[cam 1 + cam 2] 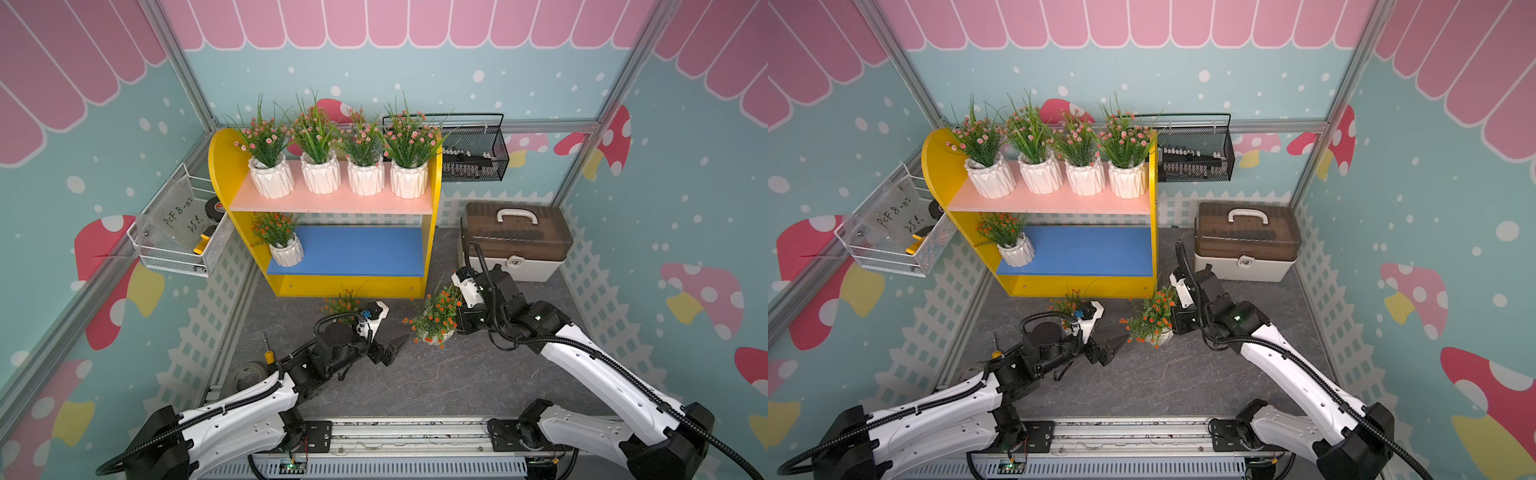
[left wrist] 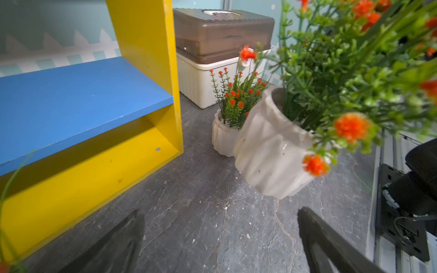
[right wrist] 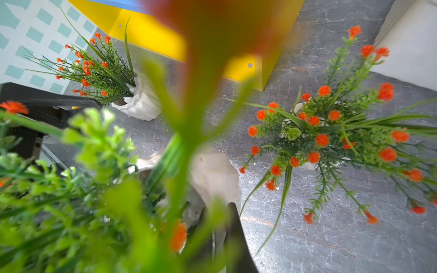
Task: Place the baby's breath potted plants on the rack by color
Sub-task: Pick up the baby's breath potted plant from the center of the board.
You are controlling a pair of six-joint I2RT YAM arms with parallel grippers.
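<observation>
The right end effector (image 3: pixel 217 210) was clenched on a tilted orange-blossomed potted plant (image 2: pixel 272 153), just ahead of the released, empty left end effector (image 1: pixel 392 349); the rack (image 1: pixel 349 286) stood beyond both.

Black mesh basket (image 1: pixel 478 174), white wire basket (image 1: pixel 172 261), brown-lidded storage box (image 1: pixel 515 239)

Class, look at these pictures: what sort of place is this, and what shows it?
Probably a staged robot test cell, dressed like a toy flower shop: printed mushroom wall panels, two robot arms bolted to a rail, and a small rack of potted plants.
</observation>
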